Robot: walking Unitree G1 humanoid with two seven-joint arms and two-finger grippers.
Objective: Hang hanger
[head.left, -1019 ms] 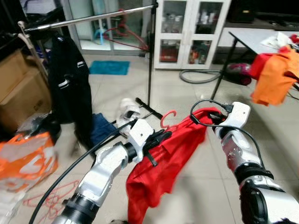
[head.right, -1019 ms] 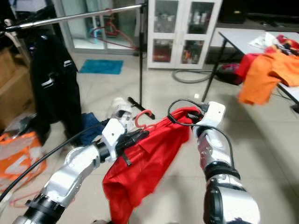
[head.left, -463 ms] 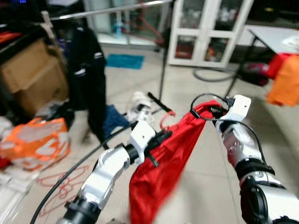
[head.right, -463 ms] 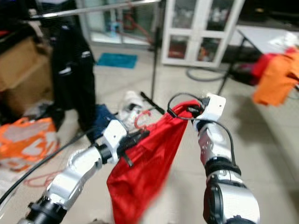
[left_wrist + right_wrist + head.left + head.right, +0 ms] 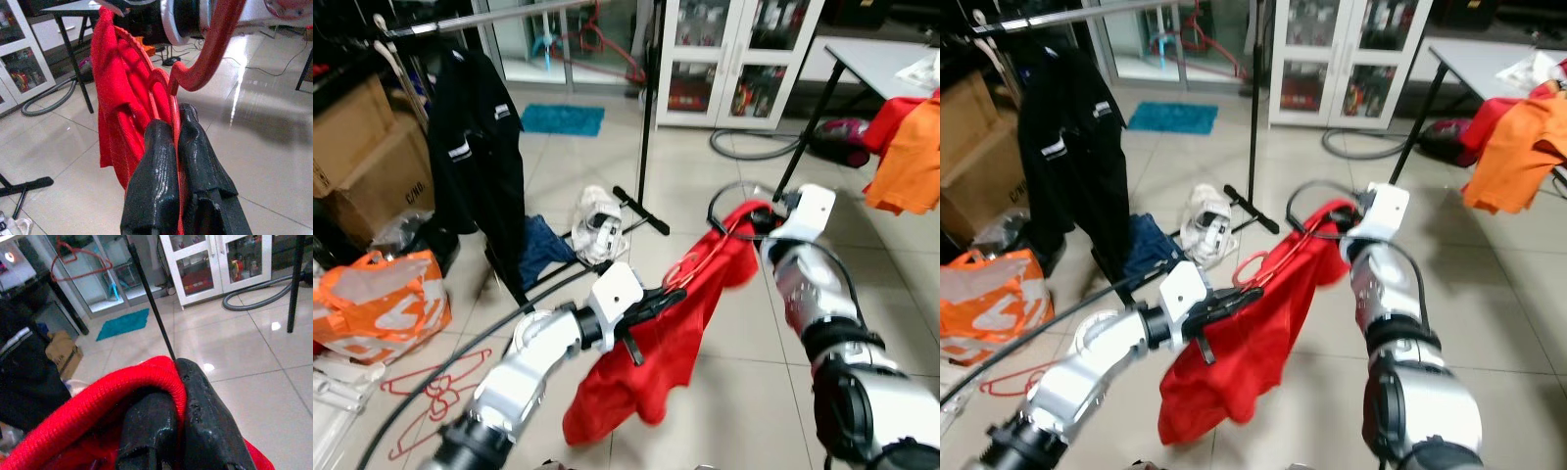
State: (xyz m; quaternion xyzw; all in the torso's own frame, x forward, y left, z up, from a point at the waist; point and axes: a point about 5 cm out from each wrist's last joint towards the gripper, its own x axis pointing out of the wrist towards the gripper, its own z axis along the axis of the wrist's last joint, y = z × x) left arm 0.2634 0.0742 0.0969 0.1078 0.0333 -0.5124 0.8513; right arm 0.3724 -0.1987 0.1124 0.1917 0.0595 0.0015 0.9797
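Note:
A red garment (image 5: 646,362) hangs on a red hanger (image 5: 690,269) and is stretched between my two grippers in front of me. My left gripper (image 5: 656,299) is shut on the hanger's wire just below the hook (image 5: 215,54). My right gripper (image 5: 759,217) is shut on the garment's upper edge (image 5: 122,382), holding it higher and to the right. The clothes rail (image 5: 509,15) crosses the upper left on a black pole (image 5: 646,98). A black jacket (image 5: 475,147) hangs from it, with spare red hangers (image 5: 597,29) further along.
Cardboard boxes (image 5: 362,147) and an orange bag (image 5: 382,304) stand at the left. A red hanger (image 5: 435,392), a white bag (image 5: 592,220) and a blue cloth (image 5: 543,250) lie on the floor. A table (image 5: 881,59) draped with orange clothes (image 5: 906,147) is at the right, a white cabinet (image 5: 734,49) behind.
The camera has swung and steadied, so the rail and jacket now sit sharper at upper left. Both grippers keep their hold, and the garment hangs a little higher and more spread.

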